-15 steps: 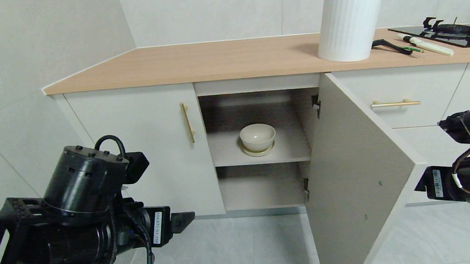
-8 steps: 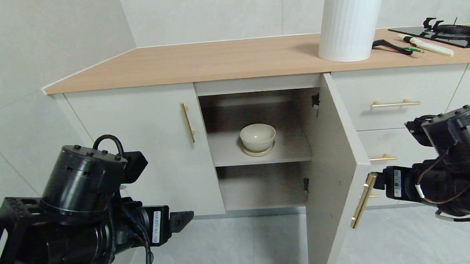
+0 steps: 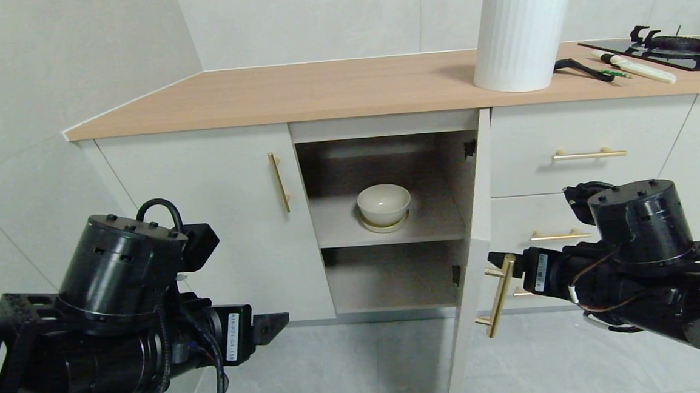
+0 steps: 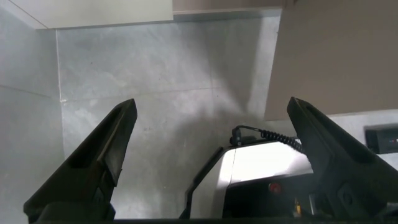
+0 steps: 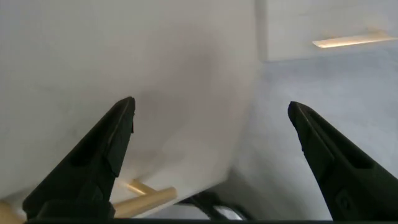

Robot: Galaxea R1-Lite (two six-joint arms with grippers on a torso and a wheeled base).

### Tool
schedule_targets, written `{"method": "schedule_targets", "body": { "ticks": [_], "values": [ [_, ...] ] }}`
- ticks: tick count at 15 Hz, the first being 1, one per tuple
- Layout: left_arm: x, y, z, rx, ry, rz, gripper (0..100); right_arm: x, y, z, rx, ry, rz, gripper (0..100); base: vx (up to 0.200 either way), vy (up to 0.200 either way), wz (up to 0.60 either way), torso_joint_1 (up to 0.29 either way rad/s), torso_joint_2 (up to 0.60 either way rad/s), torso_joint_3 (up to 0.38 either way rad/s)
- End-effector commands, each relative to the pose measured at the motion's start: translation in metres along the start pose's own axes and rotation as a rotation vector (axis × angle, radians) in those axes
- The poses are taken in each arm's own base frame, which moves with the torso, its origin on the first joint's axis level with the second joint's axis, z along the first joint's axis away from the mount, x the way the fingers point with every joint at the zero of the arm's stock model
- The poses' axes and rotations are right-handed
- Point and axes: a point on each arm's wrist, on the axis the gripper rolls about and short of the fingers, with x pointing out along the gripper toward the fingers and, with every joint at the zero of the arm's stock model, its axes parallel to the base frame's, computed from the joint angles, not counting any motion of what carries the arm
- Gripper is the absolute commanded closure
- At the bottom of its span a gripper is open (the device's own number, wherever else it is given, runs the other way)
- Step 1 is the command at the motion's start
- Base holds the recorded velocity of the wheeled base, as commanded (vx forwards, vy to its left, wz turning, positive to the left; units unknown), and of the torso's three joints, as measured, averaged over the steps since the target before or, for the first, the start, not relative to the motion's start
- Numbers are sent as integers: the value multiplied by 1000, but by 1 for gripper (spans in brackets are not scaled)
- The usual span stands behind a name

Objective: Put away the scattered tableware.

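The right gripper [image 5: 211, 124] is holding its fingers [image 5: 106, 149] spread wide and empty, just beside the gold handle [image 3: 499, 297] on the partly open door [image 3: 472, 213] of the cabinet [image 3: 382, 126]. The left gripper [image 4: 211, 118] is hovering low in front of the cabinet's closed left door [image 3: 205, 217], its fingers [image 4: 99, 155] likewise wide apart and empty. The bowl [image 3: 384, 202] is sitting on a saucer [image 3: 382, 225] on the cabinet's upper shelf [image 3: 339, 221].
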Motion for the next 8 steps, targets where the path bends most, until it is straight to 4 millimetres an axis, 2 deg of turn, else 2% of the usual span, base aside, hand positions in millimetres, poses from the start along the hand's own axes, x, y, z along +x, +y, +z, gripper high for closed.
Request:
{"method": "schedule_targets", "body": {
  "ticks": [1,5,8],
  "values": [
    [-2,1,1,-5,-13,2,0,12,3,-5,-49,37,19,0,0,0,0,0,0,0],
    [-8,3,5,-18,-57,8,0,38,19,11,-189,31,105,0,0,0,0,0,0,0],
    [-19,4,8,-24,-96,-5,0,63,28,11,-206,38,103,0,0,0,0,0,0,0]
  ]
}}
